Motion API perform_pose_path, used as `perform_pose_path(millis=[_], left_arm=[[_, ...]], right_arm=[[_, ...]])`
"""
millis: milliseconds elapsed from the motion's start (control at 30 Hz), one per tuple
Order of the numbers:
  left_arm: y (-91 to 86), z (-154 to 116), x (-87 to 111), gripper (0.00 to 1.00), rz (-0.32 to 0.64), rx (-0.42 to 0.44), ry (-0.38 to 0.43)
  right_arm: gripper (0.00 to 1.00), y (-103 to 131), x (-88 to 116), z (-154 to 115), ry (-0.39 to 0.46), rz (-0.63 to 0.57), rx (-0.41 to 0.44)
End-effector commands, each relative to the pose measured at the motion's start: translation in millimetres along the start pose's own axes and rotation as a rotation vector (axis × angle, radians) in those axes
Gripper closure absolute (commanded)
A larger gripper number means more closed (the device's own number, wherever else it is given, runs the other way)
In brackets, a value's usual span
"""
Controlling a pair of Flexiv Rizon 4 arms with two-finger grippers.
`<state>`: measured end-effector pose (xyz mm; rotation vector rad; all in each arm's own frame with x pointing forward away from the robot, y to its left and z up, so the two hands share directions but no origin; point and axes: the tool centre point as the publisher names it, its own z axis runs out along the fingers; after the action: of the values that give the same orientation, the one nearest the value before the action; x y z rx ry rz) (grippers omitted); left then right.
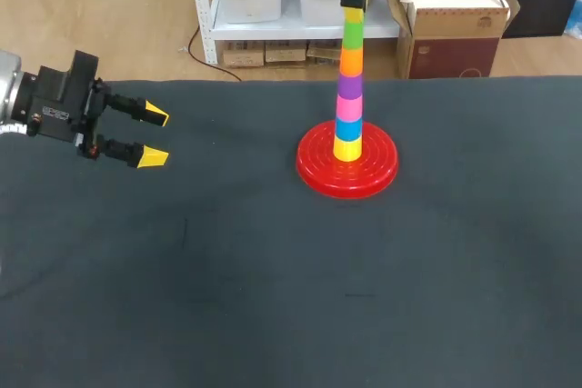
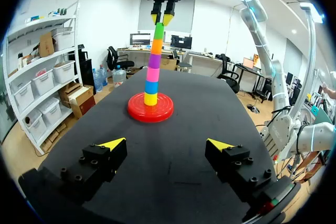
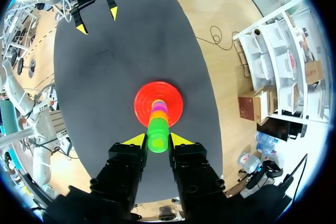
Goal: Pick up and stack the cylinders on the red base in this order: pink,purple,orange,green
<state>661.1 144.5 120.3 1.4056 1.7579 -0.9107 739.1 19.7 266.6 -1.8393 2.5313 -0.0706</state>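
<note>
On the red base [image 1: 320, 174] stands a tall stack: yellow [image 1: 347, 148], blue [image 1: 348, 127], pink [image 1: 349, 108], purple [image 1: 350, 88], orange [image 1: 351, 62], with the green cylinder [image 1: 353, 35] on top. My right gripper [image 1: 353, 14] comes straight down onto the stack's top. In the right wrist view its yellow tips sit against both sides of the green cylinder [image 3: 157, 136], so my right gripper [image 3: 158, 141] is shut on it. My left gripper [image 1: 153, 136] hangs open and empty at the table's far left, well away from the base [image 2: 137, 113].
The dark table cloth [image 1: 273, 297] spreads bare around the base. Nothing else lies on it in any view.
</note>
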Motion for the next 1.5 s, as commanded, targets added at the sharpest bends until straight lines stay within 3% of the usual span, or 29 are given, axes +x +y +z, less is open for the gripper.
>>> perform_pose_path(millis=[33, 300, 433, 467, 500, 533, 833, 1300, 1400, 1500], left_arm=[[-0.3, -1, 1.2, 0.0, 0.003, 0.0, -0.003], [-0.3, -1, 1.2, 0.0, 0.003, 0.0, -0.003], [-0.3, -1, 1.2, 0.0, 0.003, 0.0, -0.003], [-0.3, -1, 1.2, 0.0, 0.003, 0.0, -0.003], [-0.3, -1, 1.2, 0.0, 0.003, 0.0, -0.003], [-0.3, -1, 1.2, 0.0, 0.003, 0.0, -0.003], [-0.3, -1, 1.2, 0.0, 0.003, 0.0, -0.003], [-0.3, -1, 1.2, 0.0, 0.003, 0.0, -0.003], [-0.3, -1, 1.2, 0.0, 0.003, 0.0, -0.003], [-0.3, -1, 1.2, 0.0, 0.003, 0.0, -0.003]], right_arm=[[1.0, -5, -5, 17, 0.006, 0.003, -0.028], [1.0, 0, -5, 23, -0.003, 0.005, -0.047], [1.0, 7, -8, 12, -0.023, 0.017, -0.022], [0.72, 9, -8, 8, -0.03, 0.021, -0.012], [0.28, 12, -9, 3, -0.04, 0.022, 0.001], [0.0, 15, -10, -1, -0.055, 0.017, 0.018], [0.0, 46, 7, -19, -0.17, 0.052, 0.114], [0.0, 89, 102, 2, -0.416, 0.228, 0.233], [0.0, 86, 112, 9, -0.493, 0.268, 0.203], [0.0, 86, 112, 9, -0.493, 0.268, 0.203]])
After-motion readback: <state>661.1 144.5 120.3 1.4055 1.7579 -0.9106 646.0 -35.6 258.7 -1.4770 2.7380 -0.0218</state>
